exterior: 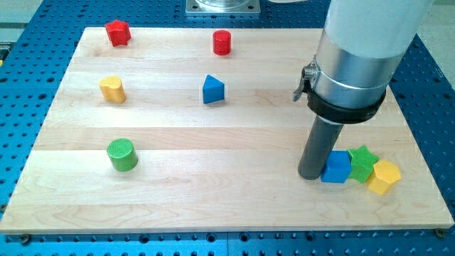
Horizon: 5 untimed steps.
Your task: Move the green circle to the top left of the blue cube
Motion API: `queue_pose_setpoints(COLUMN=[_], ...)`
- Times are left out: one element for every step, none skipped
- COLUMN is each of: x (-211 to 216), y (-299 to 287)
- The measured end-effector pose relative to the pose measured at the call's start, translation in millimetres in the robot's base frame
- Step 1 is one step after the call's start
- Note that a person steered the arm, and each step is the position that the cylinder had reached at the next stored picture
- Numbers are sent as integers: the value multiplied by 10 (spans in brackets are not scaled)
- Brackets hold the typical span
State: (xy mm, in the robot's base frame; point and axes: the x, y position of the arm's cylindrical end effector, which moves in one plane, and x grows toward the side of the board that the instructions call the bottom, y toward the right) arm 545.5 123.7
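Note:
The green circle point(122, 154) is a short green cylinder standing at the board's lower left. The blue cube point(335, 168) sits at the lower right, touching a green star point(362, 163) on its right side. My tip point(311, 174) rests on the board right against the blue cube's left side, far to the right of the green circle.
A yellow block point(384, 176) lies next to the green star at the lower right. A blue triangle point(212, 89) is at centre top, a yellow heart point(112, 89) at the left, a red star point(117, 33) at top left, a red cylinder point(222, 43) at the top. The wooden board point(213, 199) lies on a blue perforated table.

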Motion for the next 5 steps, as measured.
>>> queue_pose_setpoints(x=[237, 478, 463, 200, -77], y=[-628, -1648, -2808, -3479, -3371])
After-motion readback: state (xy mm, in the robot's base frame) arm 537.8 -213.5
